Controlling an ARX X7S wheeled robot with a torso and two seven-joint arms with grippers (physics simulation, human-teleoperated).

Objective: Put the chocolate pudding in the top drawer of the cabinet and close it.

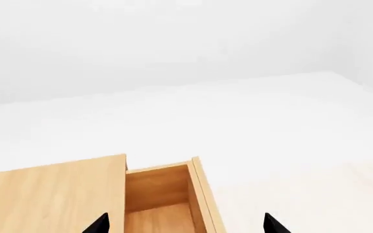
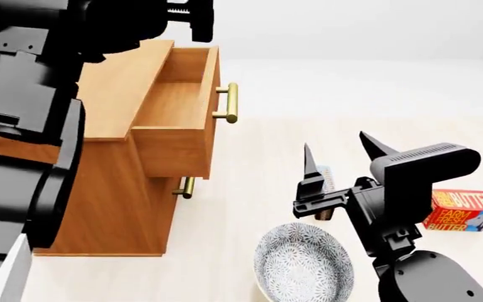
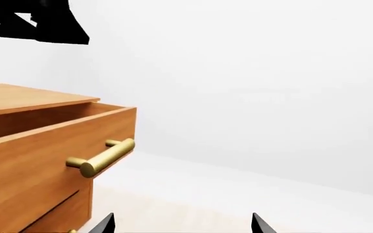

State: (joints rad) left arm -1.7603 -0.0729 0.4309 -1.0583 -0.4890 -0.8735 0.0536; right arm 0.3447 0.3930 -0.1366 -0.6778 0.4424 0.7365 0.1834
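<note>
Pale flooring (image 2: 250, 163) and blank white walls are surrounding the cabinet (image 2: 116, 195), which is serving as the landmark throughout. Its top drawer (image 2: 183, 107) is standing pulled fully out, interior bare as far as can be seen, brass handle (image 2: 229, 102) facing away from the cabinet. The lower drawer's handle (image 2: 186, 187) is showing beneath it.

The right gripper (image 2: 336, 157) is hovering well clear of the cabinet on the handle side, fingers spread and carrying nothing. The chocolate pudding (image 2: 324, 189) is lying on the floor directly behind that gripper in the head view, largely hidden, only a thin slice with a dark edge showing. A patterned bowl (image 2: 302, 267) is sitting just beside it, and a butter box (image 2: 461, 211) is lying further from the cabinet.

The left gripper (image 1: 183, 225) is hanging above the open drawer, tips apart and empty.

Risks, as judged: the pudding box is thin and lying flat, so the fingers could be skidding over it or knocking it into the bowl. The butter box could be getting taken in error. The left arm is crowding the drawer mouth, inviting a collision during placement
</note>
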